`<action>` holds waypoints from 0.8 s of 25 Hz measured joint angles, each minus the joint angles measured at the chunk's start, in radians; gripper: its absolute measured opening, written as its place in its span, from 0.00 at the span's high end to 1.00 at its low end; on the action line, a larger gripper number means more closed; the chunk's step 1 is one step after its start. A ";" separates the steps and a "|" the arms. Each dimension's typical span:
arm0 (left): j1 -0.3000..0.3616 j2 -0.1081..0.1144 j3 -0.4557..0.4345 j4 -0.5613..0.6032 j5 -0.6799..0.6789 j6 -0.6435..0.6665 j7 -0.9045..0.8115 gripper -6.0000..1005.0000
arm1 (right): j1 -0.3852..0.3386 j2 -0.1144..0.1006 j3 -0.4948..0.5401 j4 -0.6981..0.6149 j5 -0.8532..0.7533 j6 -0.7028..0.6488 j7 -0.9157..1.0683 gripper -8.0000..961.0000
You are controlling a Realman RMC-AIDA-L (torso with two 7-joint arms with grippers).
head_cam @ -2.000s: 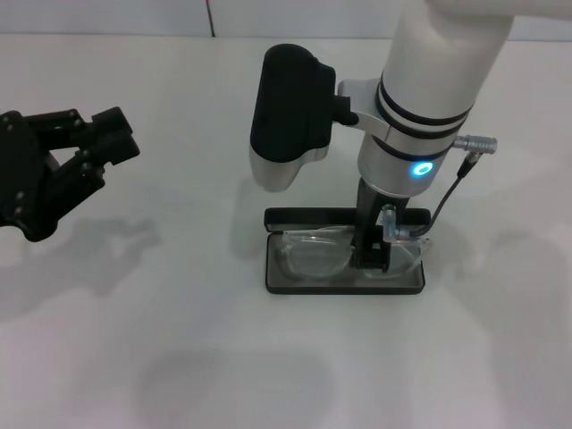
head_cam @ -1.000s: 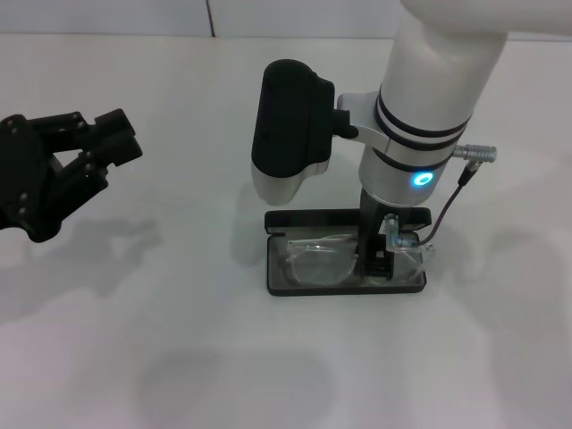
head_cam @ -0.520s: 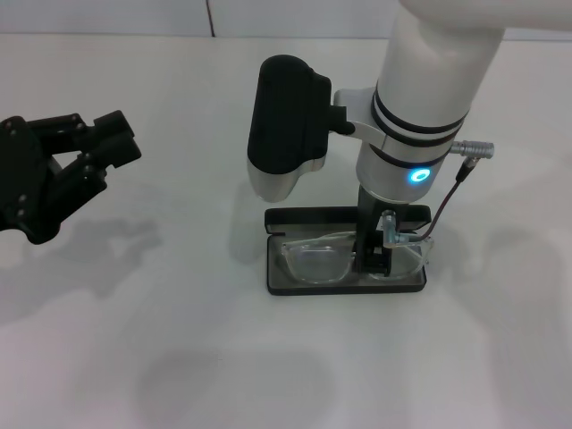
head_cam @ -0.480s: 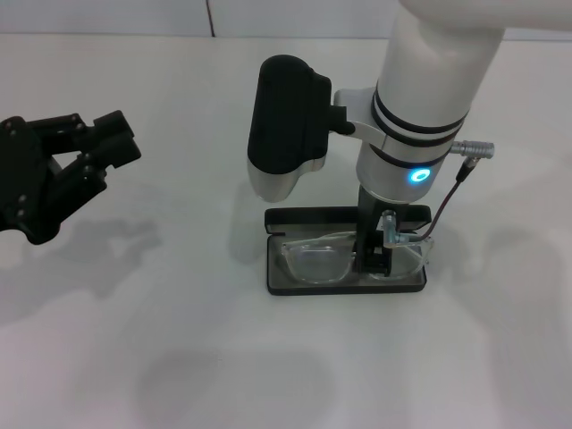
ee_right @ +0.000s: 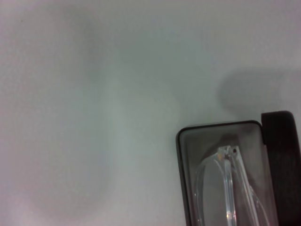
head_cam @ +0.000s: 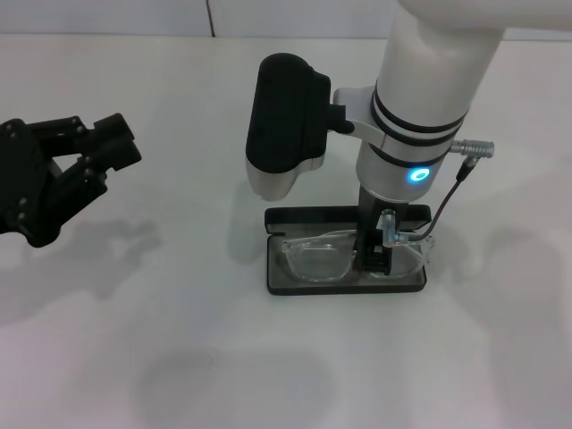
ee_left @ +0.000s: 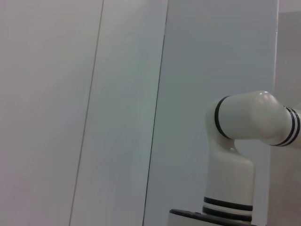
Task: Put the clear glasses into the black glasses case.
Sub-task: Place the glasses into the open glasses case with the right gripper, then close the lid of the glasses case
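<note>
The right pincer (head_cam: 374,259) stands straight down in the open black glasses case (head_cam: 345,284) on the white bench (head_cam: 179,340), at the bridge of the clear glasses (head_cam: 317,261), whose right end still juts out past the tray's rim. Whether its fingers are clamped or apart cannot be told. A good finish, I judge, is releasing gently and lifting vertically without snagging the frame. The left pincer (head_cam: 94,147) hovers apart, well away. No lettering is readable.

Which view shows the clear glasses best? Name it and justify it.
The head view: the clear glasses lie across the open black glasses case, with the right gripper down at their bridge. The right wrist view shows only one end of the frame. The left wrist view shows none.
</note>
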 joint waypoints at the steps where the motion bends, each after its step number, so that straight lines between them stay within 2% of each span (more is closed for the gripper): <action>1: 0.000 0.000 0.001 0.000 0.000 0.000 0.000 0.79 | 0.000 0.000 0.000 0.000 0.000 0.000 0.000 0.86; 12: 0.000 0.000 0.001 0.000 0.001 0.000 0.000 0.79 | 0.000 0.000 0.000 -0.008 -0.001 -0.001 0.002 0.80; 20: 0.000 0.000 -0.002 0.000 0.002 0.000 0.000 0.79 | -0.015 0.000 0.001 -0.084 -0.027 -0.033 0.018 0.80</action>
